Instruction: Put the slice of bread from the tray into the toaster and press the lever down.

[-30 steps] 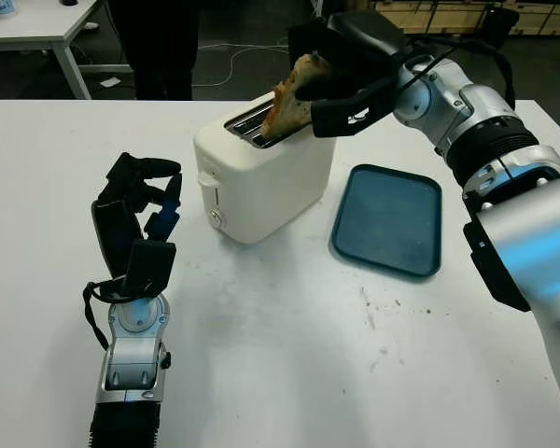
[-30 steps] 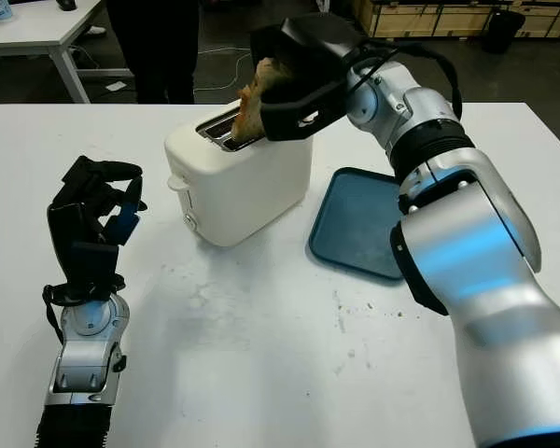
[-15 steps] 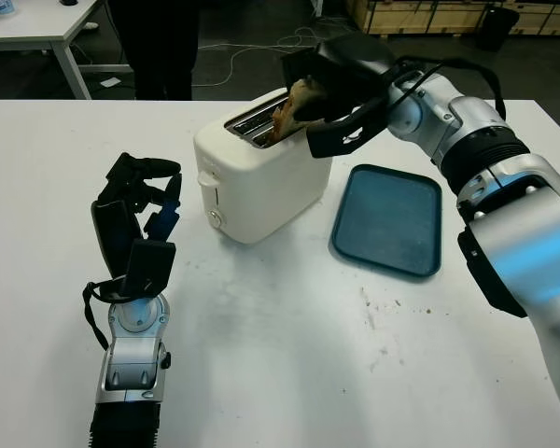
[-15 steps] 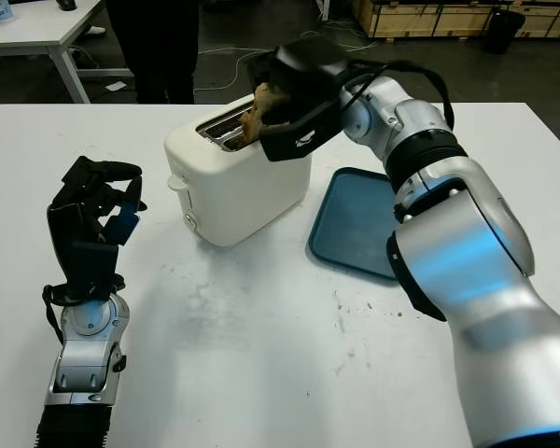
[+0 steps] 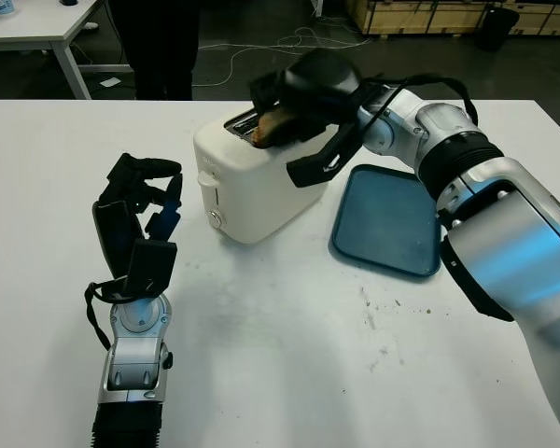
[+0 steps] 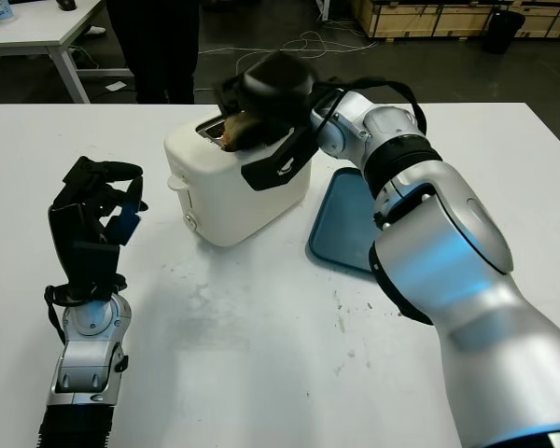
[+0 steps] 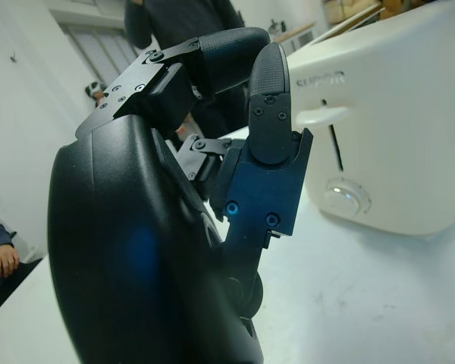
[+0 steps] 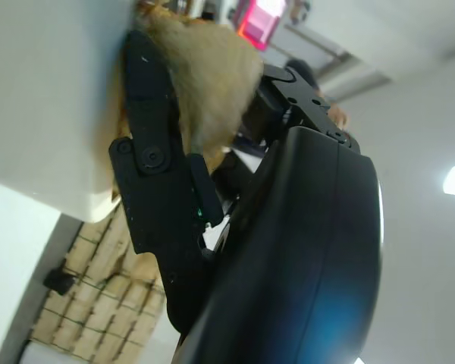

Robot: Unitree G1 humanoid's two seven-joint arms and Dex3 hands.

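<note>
The slice of bread [image 5: 273, 122] lies tilted across the top of the toaster [image 5: 252, 182], over the slots, with only part of its brown crust in sight beneath the right hand [image 5: 303, 93]. That hand grasps it: in the right wrist view one black finger [image 8: 155, 174] presses along the side of the bread [image 8: 205, 83], right against the white toaster wall [image 8: 38, 91]. The right arm reaches in from the tabletop's right edge and bends across toward the far middle, where the toaster stands.

The toaster is white, with its lever [image 5: 205, 177] up near the top of its slot and a round knob [image 5: 215, 219] below it, both on the end that faces the left edge of the tabletop. Just beside the toaster, toward the right edge, a dark blue tray [image 5: 388, 221] lies flat on the tabletop [image 5: 289, 355] with nothing on it.

The left hand [image 5: 135, 219] stands upright near the left edge of the tabletop, apart from the toaster and holding nothing, its fingers [image 7: 269, 91] curled inward. In the left wrist view the lever [image 7: 318, 115] and knob [image 7: 347, 199] face it.

Beyond the far edge a person in dark clothes [image 5: 154, 47] stands on the floor, next to another white table [image 5: 37, 23].
</note>
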